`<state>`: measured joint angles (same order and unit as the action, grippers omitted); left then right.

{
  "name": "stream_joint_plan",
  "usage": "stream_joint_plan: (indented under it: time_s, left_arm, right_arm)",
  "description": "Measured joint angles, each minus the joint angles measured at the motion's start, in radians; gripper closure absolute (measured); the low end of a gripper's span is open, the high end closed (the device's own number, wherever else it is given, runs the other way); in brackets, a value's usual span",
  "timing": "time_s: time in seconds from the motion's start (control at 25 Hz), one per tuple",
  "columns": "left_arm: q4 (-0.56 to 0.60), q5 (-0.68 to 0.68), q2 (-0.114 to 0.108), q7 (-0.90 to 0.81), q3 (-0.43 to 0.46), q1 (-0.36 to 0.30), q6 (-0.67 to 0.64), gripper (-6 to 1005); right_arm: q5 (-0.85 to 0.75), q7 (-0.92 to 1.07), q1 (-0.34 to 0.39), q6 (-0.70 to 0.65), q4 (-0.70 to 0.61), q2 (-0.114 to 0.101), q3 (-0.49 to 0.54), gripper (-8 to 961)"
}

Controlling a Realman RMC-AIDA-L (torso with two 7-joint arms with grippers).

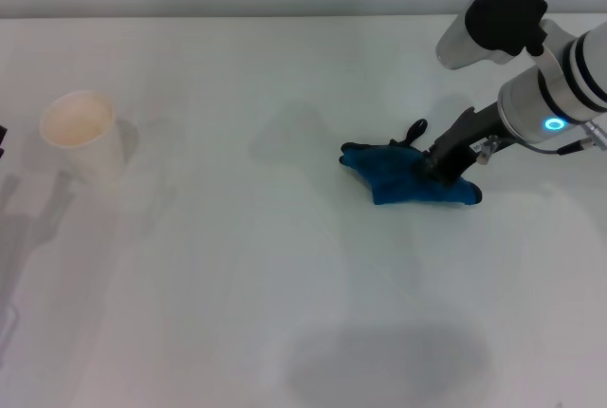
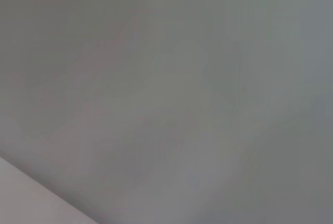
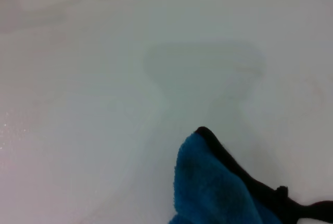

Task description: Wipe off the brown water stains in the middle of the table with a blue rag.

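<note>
The blue rag (image 1: 408, 181) lies bunched on the white table (image 1: 237, 266), right of the middle, with its black loop (image 1: 414, 129) sticking out on the far side. My right gripper (image 1: 440, 164) reaches down from the right and is shut on the rag's right part, pressing it to the tabletop. The right wrist view shows the rag (image 3: 208, 187) with its black edging on the white surface. No brown water stains show in any view; only faint greyish marks (image 1: 285, 138) lie left of the rag. My left gripper is out of view.
A white paper cup (image 1: 83, 135) stands upright at the far left of the table. A dark sliver of my left arm (image 1: 2, 142) shows at the left edge. The left wrist view shows only a blank grey surface.
</note>
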<state>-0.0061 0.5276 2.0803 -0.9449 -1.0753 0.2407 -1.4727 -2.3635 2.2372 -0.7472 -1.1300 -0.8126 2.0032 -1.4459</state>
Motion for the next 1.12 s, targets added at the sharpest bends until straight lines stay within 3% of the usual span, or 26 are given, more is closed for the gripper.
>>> stream_joint_plan:
  time_s: [0.56, 0.76, 0.84, 0.96, 1.12]
  left_arm:
    - [0.002, 0.000, -0.002, 0.000, 0.000, 0.000, 0.000, 111]
    - [0.002, 0.000, -0.002, 0.000, 0.000, 0.003, 0.000, 111]
    - [0.002, 0.000, -0.002, 0.000, 0.000, 0.003, 0.000, 111]
    - [0.002, -0.002, -0.002, 0.000, 0.000, 0.003, 0.001, 111]
    - [0.001, -0.007, -0.001, 0.000, 0.000, 0.001, 0.002, 112]
  right_arm:
    - [-0.002, -0.042, -0.012, 0.028, -0.005, 0.009, -0.069, 856]
    - [0.001, -0.050, -0.005, 0.088, -0.008, 0.010, -0.136, 738]
    - [0.005, -0.052, -0.002, 0.104, -0.012, 0.012, -0.151, 637]
    - [0.027, -0.053, 0.017, 0.122, -0.043, 0.013, -0.148, 486]
    - [0.094, -0.067, 0.066, 0.147, -0.106, 0.011, -0.095, 379]
